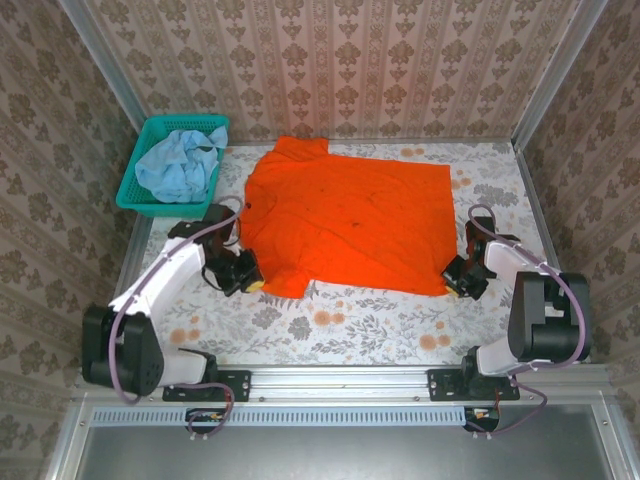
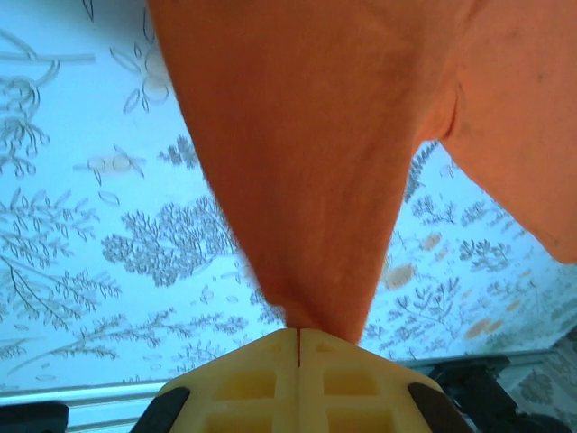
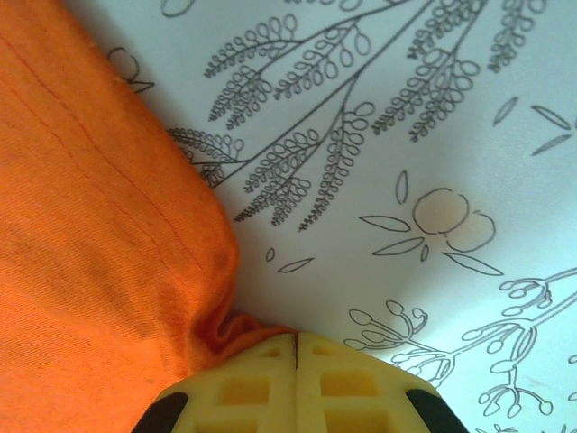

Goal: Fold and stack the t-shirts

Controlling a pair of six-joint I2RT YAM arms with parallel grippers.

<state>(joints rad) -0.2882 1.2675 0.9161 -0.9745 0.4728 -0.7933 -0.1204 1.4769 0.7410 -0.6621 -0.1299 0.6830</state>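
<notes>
A flower-printed table (image 1: 330,330) stood between wallpapered walls (image 1: 330,60). The orange shirt (image 1: 350,215) lay spread flat at its middle, long axis left to right, collar left, hem right. The left gripper (image 1: 250,283) pinched its near-left sleeve tight, and the right gripper (image 1: 452,280) its near-right hem corner. The blue shirt (image 1: 180,165) lay crumpled in the far-left basket (image 1: 135,195).

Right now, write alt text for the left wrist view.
The left tool, shut, pinches a gathered edge of the orange t-shirt, which fans out from its yellow tips. Behind lies the floral tablecloth.
</notes>
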